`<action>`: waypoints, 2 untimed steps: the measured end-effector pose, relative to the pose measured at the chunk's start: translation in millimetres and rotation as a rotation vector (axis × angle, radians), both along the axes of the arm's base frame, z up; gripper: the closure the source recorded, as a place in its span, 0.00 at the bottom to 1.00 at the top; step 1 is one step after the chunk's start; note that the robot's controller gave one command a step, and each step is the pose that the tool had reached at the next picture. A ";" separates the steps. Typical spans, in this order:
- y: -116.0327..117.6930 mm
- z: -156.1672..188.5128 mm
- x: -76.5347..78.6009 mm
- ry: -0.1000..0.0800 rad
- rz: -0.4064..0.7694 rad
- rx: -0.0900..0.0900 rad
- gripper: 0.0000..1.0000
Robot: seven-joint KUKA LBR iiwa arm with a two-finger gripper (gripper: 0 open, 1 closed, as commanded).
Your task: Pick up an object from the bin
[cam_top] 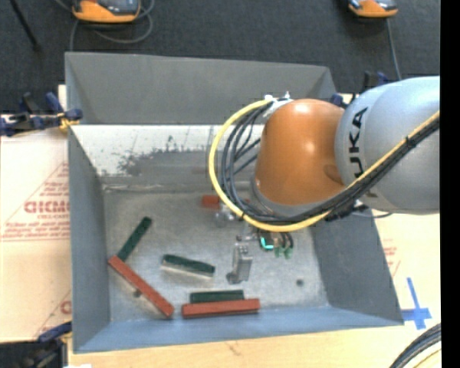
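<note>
Bin [88, 228], contents as you see them. Gripper [241, 265]: hanging low beneath the arm's orange cover [295, 156], over bare floor right of the bin's middle; you cannot tell whether it is open or closed. Nearest it: pale-edged dark green bar [188, 264], just to its left; plain dark green bar [216, 297] toward the near wall, lying alongside a red bar [221, 307]. Further left: tilted green bar [134, 238]; red-brown bar [140, 287], diagonal. Small red piece [209, 202]: by the cables, partly hidden.
</note>
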State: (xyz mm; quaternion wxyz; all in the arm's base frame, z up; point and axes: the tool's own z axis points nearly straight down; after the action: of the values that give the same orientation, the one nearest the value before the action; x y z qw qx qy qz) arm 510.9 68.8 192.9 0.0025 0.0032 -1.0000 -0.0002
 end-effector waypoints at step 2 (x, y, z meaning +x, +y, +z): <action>48.8 -91.7 20.2 -0.010 -0.339 0.001 0.00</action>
State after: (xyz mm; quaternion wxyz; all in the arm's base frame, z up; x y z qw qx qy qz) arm 531.1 117.6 101.1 -0.0023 -0.1656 -0.9862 -0.0014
